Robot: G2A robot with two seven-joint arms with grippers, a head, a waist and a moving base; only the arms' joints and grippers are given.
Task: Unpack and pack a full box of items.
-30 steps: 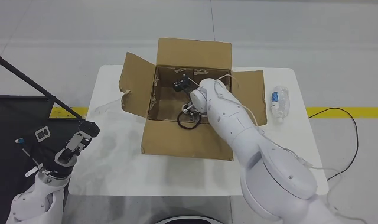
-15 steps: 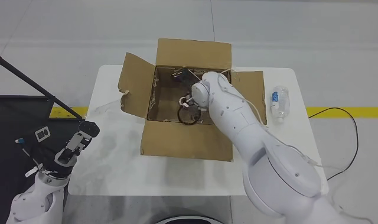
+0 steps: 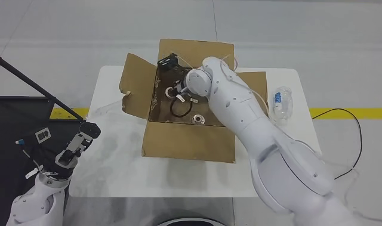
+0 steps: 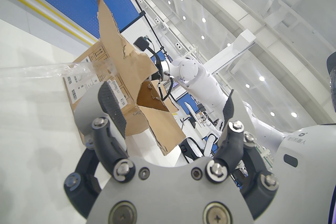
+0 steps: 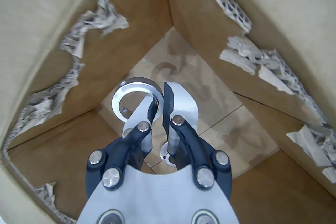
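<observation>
The open cardboard box (image 3: 185,141) stands in the middle of the white table (image 3: 119,166). My right gripper (image 5: 158,99) is inside it near the far left corner, shut on the rim of a silver metal ring (image 5: 131,89). The top view shows this gripper (image 3: 173,93) below the box rim. A small flanged metal piece (image 3: 197,119) lies on the box floor, also showing behind the fingers as the metal piece (image 5: 166,154). My left gripper (image 4: 168,95) is open and holds nothing, raised above table height by the middle of the table's left edge, facing the box (image 4: 105,72).
A clear plastic bottle (image 3: 280,104) lies on the table right of the box. The box flaps (image 3: 136,86) stand outward with torn edges. A strip of clear tape (image 4: 52,70) hangs from the left flap. A black stand (image 3: 30,83) is left of the table.
My right gripper has moved from the middle of the box toward its far left corner. The small flanged piece on the box floor has come into sight. The left arm is unchanged.
</observation>
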